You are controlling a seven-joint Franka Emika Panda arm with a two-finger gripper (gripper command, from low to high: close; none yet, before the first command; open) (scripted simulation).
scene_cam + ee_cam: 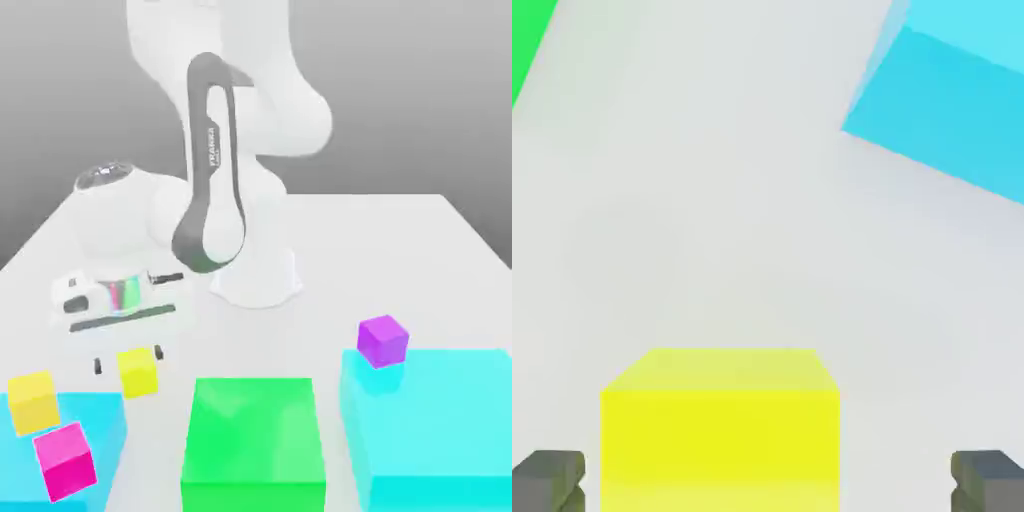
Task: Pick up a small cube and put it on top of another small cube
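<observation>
Cube, small, lemon-yellow [137, 370], sits flat on the white table [420, 250], square-sided with no long axis, one face toward the hand camera. Gripper [129, 361] hangs over it, fingers [550, 478] spread apart either side, not touching. Green block [254, 440] lies at 4 o'clock from the cube; golden-yellow cube [33, 400] on cyan block [95, 420] at 8 o'clock.

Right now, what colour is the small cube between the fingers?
Lemon yellow: the small plain cube shows best in the hand view.
</observation>
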